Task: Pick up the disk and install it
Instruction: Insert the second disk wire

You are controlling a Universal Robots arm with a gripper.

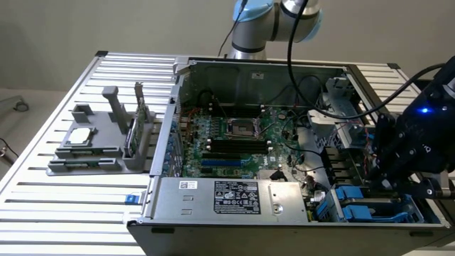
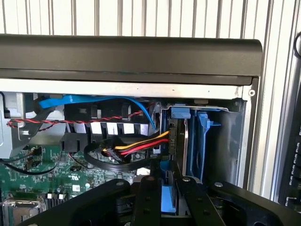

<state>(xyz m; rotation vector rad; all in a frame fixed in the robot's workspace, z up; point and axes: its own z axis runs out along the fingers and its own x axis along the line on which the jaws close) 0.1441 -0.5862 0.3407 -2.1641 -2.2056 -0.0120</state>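
A: Where is the gripper point(image 1: 387, 184) seen in the exterior view?

B: It is seen over the corner of the computer case point(image 1: 213, 226) at the exterior view's right, above the blue cage point(image 1: 363, 205). The case is laid open on the slatted table point(image 1: 64, 202), and 1 grey holder point(image 1: 92, 154) with a small square chip point(image 1: 83, 135) is stood near the table's edge at the exterior view's left, well apart from the arm.

A: Can the disk be made out there?

B: It cannot. That corner is covered by the black gripper body. The motherboard point(image 1: 235, 138) and the labelled power supply point(image 1: 227, 197) are shown plainly instead.

A: What is added by the wrist view?

B: The gripper point(image 2: 167, 188) is seen from close by. Its 2 fingers point(image 2: 146, 190) are pressed against either side of a blue strip, taken to be the carrier of the disk point(image 2: 169, 195). The disk is held on edge and is reached into the blue cage point(image 2: 202, 136), at the corner of the case.

A: And beside it?

B: A bundle of yellow, red and black wires point(image 2: 141, 143) is run up to the disk's edge. Whether it is plugged in cannot be told. A blue flat cable point(image 2: 94, 101) is draped along the case wall.
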